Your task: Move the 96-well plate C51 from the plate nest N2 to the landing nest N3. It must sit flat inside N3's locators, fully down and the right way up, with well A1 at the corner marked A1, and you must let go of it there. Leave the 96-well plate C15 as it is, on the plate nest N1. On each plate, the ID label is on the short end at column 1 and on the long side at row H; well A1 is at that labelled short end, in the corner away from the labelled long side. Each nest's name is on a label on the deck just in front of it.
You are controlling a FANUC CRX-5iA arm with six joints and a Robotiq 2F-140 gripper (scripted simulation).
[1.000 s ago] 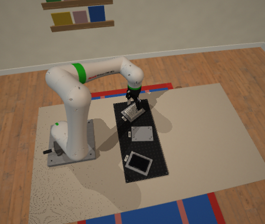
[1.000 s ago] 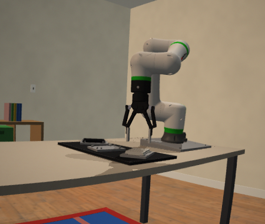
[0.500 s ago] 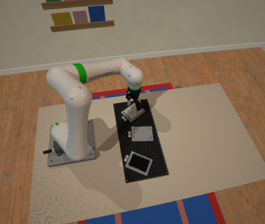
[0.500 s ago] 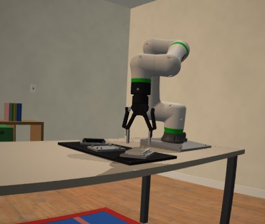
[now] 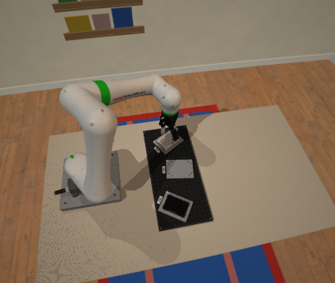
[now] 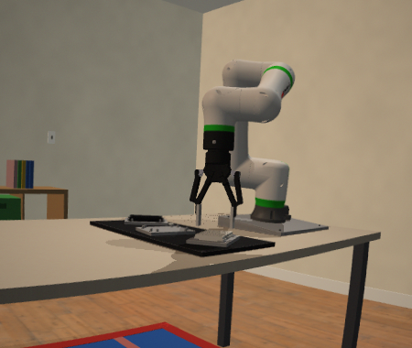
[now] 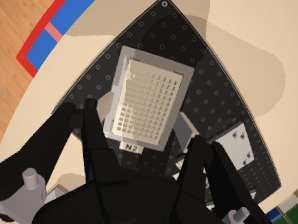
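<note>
The white 96-well plate C51 [image 5: 167, 142] sits in the plate nest N2 at the far end of the black deck [image 5: 176, 179]; it also shows in the wrist view [image 7: 147, 104], with the N2 label [image 7: 131, 147] beside it. My gripper [image 6: 214, 216] is open and empty, and hangs straight down a little above this plate, with one finger on each side of it and not touching it. The middle grey nest [image 5: 179, 168] is empty. The black plate C15 [image 5: 175, 205] lies in the nearest nest.
The arm's base plate [image 5: 89, 182] stands left of the deck. The deck lies on a beige table with its edge beyond the far nest. The empty nest also shows at the right of the wrist view [image 7: 236, 149].
</note>
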